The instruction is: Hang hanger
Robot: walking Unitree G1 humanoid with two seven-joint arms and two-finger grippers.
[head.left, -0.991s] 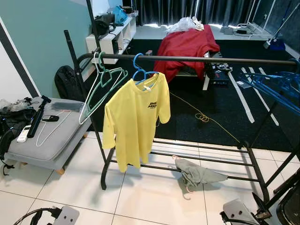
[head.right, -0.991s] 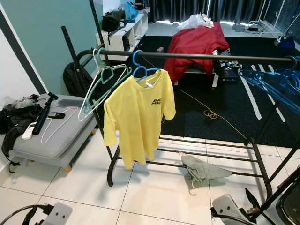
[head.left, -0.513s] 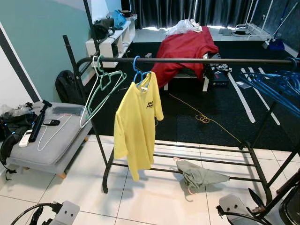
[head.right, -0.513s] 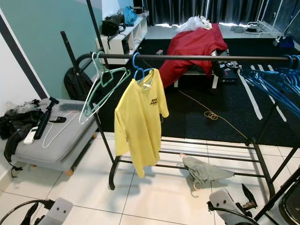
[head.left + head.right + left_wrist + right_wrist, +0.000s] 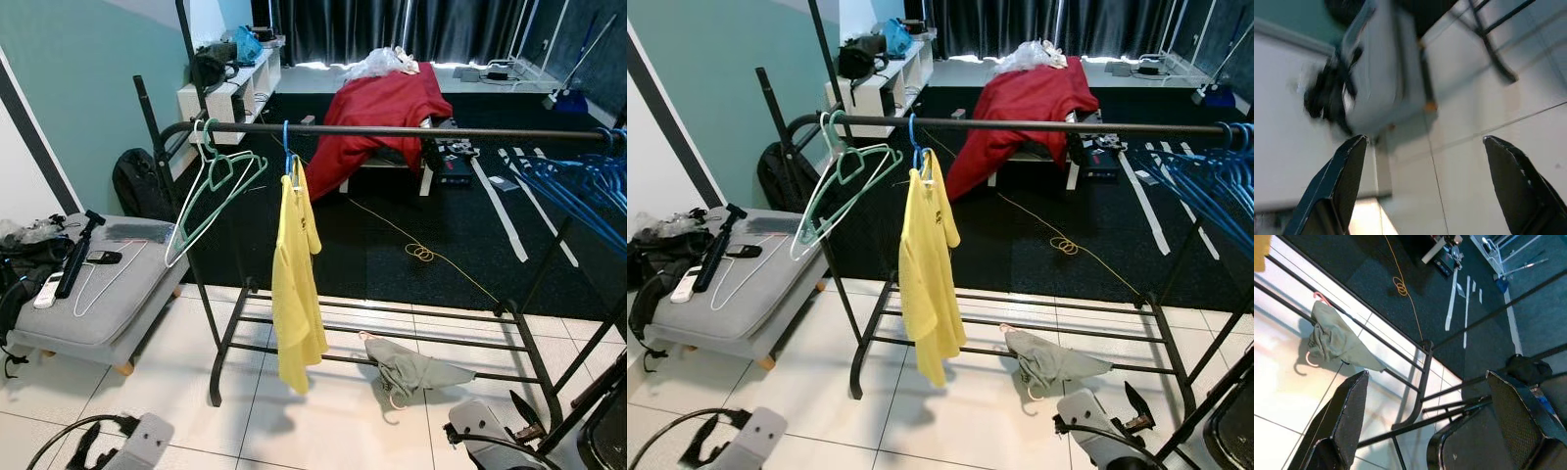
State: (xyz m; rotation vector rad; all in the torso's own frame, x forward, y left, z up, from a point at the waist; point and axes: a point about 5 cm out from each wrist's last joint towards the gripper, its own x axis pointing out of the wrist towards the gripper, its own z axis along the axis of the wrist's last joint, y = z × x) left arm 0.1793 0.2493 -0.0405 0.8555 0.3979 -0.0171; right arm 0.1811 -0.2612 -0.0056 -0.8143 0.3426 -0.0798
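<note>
The left hand (image 5: pixel 1420 186) hangs low over the white floor tiles (image 5: pixel 1488 147), its two black fingers spread wide with nothing between them; a grey bench shows blurred beyond, so its clutter is hard to make out there. The right hand (image 5: pixel 1425 426) is also spread and empty, low near the right foot of the black clothes rack (image 5: pixel 392 129). A grey-green garment (image 5: pixel 411 364) lies on the rack's lower rails. On the top rail, toward its left end, a blue hanger (image 5: pixel 287 147) carries a yellow T-shirt (image 5: pixel 297 284) (turned edge-on). Just left of it hang pale green hangers (image 5: pixel 214 181). More blue hangers (image 5: pixel 588 191) crowd the rail's right end.
</note>
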